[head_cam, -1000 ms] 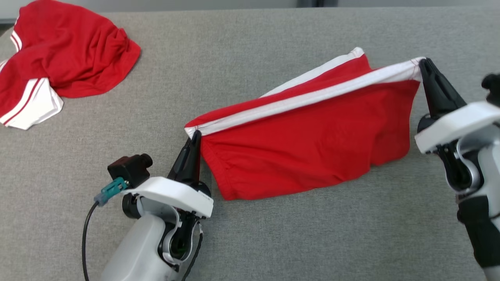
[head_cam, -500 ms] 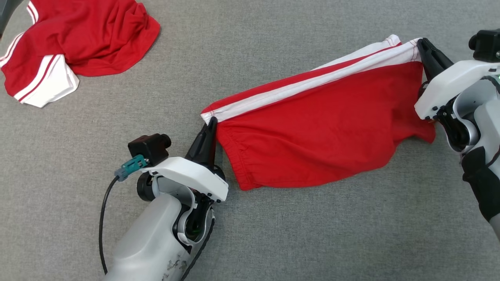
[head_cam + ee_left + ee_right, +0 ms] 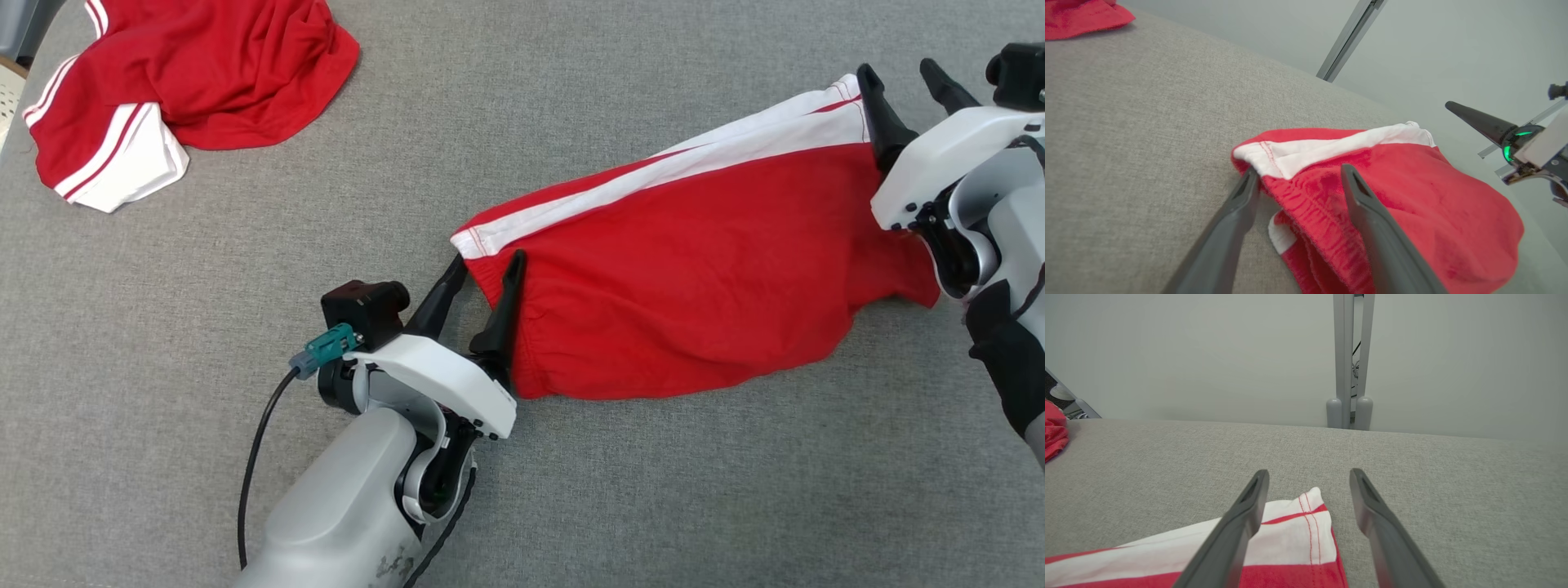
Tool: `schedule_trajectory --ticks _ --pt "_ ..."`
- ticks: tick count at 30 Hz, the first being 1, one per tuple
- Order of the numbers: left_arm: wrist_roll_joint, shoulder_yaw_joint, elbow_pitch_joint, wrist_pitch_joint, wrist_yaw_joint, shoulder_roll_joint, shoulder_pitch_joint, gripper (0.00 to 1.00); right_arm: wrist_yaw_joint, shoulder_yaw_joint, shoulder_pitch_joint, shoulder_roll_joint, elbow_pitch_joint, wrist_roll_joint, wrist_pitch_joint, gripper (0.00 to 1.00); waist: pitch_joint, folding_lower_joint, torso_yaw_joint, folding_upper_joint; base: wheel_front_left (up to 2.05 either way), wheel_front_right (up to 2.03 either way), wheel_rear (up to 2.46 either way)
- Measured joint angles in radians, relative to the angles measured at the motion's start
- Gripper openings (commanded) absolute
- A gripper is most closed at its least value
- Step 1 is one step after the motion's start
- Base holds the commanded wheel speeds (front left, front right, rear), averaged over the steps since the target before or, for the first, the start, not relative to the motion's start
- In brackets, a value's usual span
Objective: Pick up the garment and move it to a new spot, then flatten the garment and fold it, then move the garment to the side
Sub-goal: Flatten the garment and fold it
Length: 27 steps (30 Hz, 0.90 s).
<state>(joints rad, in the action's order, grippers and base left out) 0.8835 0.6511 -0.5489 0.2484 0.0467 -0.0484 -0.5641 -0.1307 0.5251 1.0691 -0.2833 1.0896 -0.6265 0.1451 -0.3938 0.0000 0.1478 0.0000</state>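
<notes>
My left fingers (image 3: 513, 273) spread astride waistband corner of garment (image 3: 694, 269), right fingers (image 3: 869, 94) spread at its far corner (nothing gripped); garment lies stretched on bench (image 3: 522, 490), ready for flattening.

garment (image 3: 702, 269): head view, 3 o'clock end hidden behind right gripper (image 3: 896, 69) housing; both wrist views crop it around 6 o'clock.
second garment (image 3: 196, 82): cut by frame edge at 11 o'clock, head view.
left forearm (image 3: 343, 506): runs off frame at 7 o'clock.
right arm (image 3: 1004, 269): runs off frame at 3 o'clock.
left gripper (image 3: 488, 260): fingers (image 3: 1220, 249) blurred toward 6 o'clock, left wrist view.
</notes>
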Motion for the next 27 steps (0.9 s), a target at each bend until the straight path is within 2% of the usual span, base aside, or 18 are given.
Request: schedule_trajectory --ticks 7,11,19,27 --pt "-0.073 -0.005 0.119 0.011 0.013 -0.03 0.043 1.0 0.0 0.048 0.012 0.009 0.014 -0.043 0.059 1.0 0.01 0.0 -0.001 0.0 0.0 0.0 0.0" --pt "-0.158 -0.051 0.233 0.013 0.048 -0.073 0.104 1.0 0.0 0.089 -0.002 -0.01 -0.018 -0.083 0.082 1.0 0.034 -0.0001 -0.01 0.0 0.0 0.0 0.0" --pt "-0.261 -0.113 0.367 0.013 0.088 -0.116 0.23 1.0 0.0 0.166 -0.053 -0.051 -0.08 -0.143 0.097 1.0 0.093 0.0 -0.038 0.0 0.0 0.0 0.0" --pt "-0.273 -0.174 0.428 0.013 0.109 -0.105 0.361 1.0 0.0 0.253 -0.103 -0.07 -0.024 -0.174 -0.042 1.0 0.156 0.0 -0.054 0.0 0.0 0.0 0.0"
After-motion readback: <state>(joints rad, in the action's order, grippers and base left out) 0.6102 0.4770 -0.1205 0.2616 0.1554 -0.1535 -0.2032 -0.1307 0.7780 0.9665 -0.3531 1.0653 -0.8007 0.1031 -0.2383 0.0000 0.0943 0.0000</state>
